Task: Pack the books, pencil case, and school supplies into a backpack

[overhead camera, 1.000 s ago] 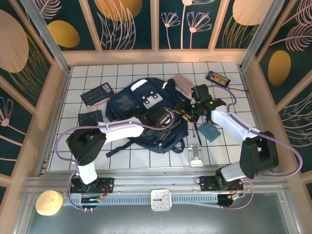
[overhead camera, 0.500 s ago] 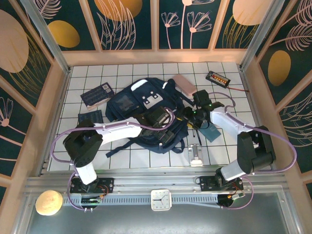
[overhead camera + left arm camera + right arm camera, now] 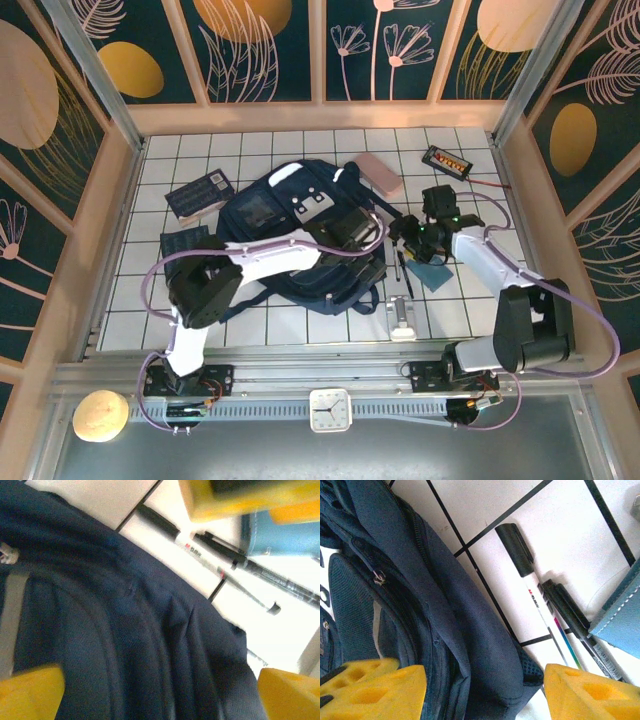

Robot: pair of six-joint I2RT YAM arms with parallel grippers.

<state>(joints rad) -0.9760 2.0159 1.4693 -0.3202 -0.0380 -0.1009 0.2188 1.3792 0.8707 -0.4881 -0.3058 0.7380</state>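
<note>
Seen from above, the black book (image 3: 198, 195) lies at 10 o'clock on the tiled tabletop (image 3: 150, 320). Its pale cover print is too small to read. A dark flat square (image 3: 186, 242) sits at 9 o'clock, just beside the backpack (image 3: 270, 215), which sprawls across the middle.

The left hand (image 3: 368, 240) hangs over the backpack's right side with its fingers spread wide, holding nothing (its wrist camera shows navy fabric running under both yellow fingertips (image 3: 30, 692)). The pink pencil case (image 3: 378, 172) lies at 1 o'clock, just beside the backpack's far right corner.

The right hand (image 3: 405, 240) stands near the left one at 3 o'clock. Its jaws are also apart and empty, poised above the backpack's right edge and the tile beside it.

Just off that edge lie a marker (image 3: 530, 580) and a black pen (image 3: 575, 625), side by side. The marker has a black cap and a white barrel with red lettering that starts with "M" (the rest is blurred). The grey print on the pen ends in "ONGCHENG". The teal notebook (image 3: 620, 615), stitched in white along its edge, lies just beside the pen.

A silver metal piece (image 3: 402, 318) rests at 5 o'clock. A black gadget (image 3: 445, 160) with a yellow-red label lies at 2 o'clock, the label too small to read.

Wooden walls close the tabletop on the left, far and right sides. Bare tiles run along the near edge at 6 o'clock and down the right side at 4 o'clock. The space between the two hands is tight.
</note>
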